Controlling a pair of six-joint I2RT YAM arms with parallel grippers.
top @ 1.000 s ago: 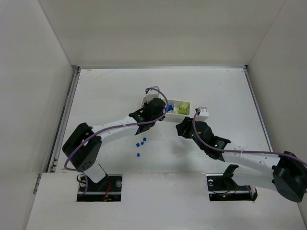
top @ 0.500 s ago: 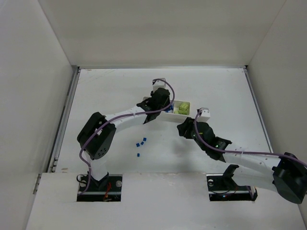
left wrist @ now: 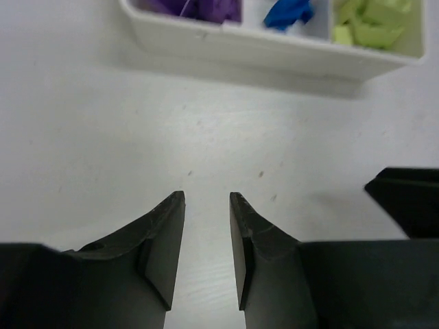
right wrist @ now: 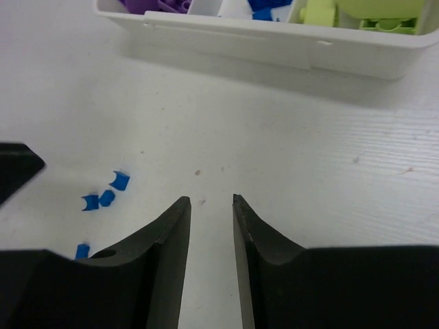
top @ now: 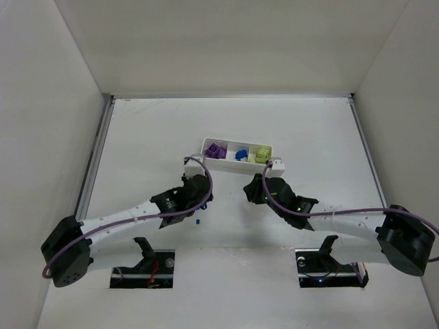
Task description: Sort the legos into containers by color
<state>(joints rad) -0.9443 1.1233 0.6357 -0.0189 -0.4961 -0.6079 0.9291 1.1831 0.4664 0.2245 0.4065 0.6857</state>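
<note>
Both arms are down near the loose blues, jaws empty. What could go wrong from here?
1. Clash: the left gripper and right gripper each show at the edge of the other's wrist view, both near the loose blue bricks.
2. Those bricks are tiny and clustered, so a pinch may scatter them or take two.
3. The middle compartment of the tray is narrow. A drop could land among the purple bricks or yellow-green bricks.

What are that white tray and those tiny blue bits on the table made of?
The white tray looks like moulded plastic: smooth, slightly glossy, with thin walls and a rounded rim. The loose blue bricks are probably hard plastic too, judging by their even, saturated colour and crisp edges; they are too small to tell the finish.
</note>
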